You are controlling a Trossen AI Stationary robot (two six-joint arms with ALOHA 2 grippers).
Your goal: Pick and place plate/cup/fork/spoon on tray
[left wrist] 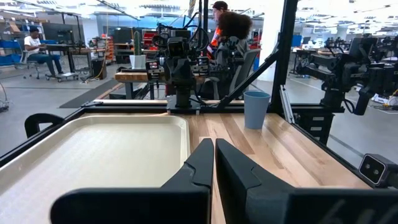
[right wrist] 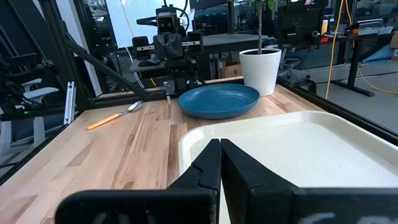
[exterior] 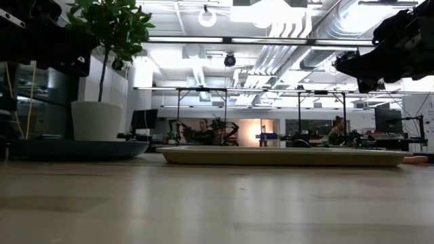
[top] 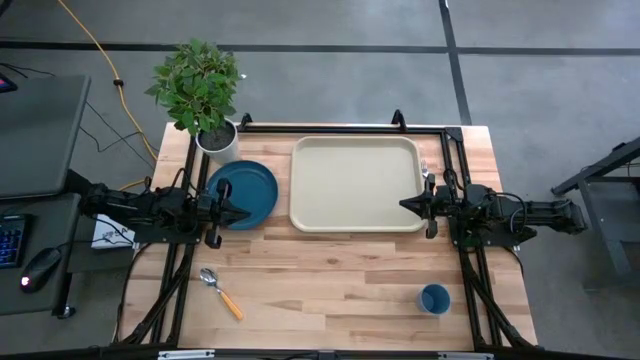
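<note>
The beige tray [top: 355, 185] lies at the table's far middle. The dark blue plate [top: 243, 193] rests flat to its left. Near the front right corner stands the light-blue cup [top: 434, 298], upright. At the front left lies the orange-handled spoon [top: 220, 292]. A slim silver piece [top: 425, 171] by the tray's right rim looks like the fork's tines, the rest hidden under my right arm. My left gripper [top: 247, 212] hovers shut over the plate's near edge. My right gripper [top: 403, 204] hovers shut over the tray's right rim. Neither holds anything.
A white plant pot [top: 217, 140] with a leafy plant stands at the far left corner, just behind the plate. A black frame [top: 340, 127] runs along the far edge and both sides. Bare wood lies in front of the tray, between spoon and cup.
</note>
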